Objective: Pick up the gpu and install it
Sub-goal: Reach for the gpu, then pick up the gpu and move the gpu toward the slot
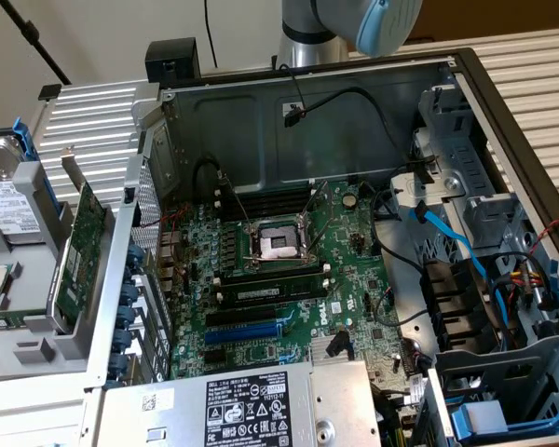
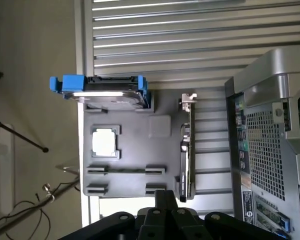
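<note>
We see the gpu (image 1: 79, 250) standing on edge in a grey tray (image 2: 135, 150), just outside the open computer case (image 1: 261, 130), near what looks like a processor chip (image 2: 106, 142). The fingers (image 2: 164, 200) are pressed together, empty, clear of the card.

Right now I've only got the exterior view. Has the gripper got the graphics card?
Observer: No. The gripper is shut on nothing. The graphics card stands on edge in the grey tray, untouched.
Operator: How's the gripper lined up?
Observer: It hangs over the tray, apart from the card. In the wrist view it sits slightly to the chip side of the card's line.
Operator: Anything crowding the card?
Observer: No. One pair of the slotted holders between card and chip holds a thin memory stick.
</note>
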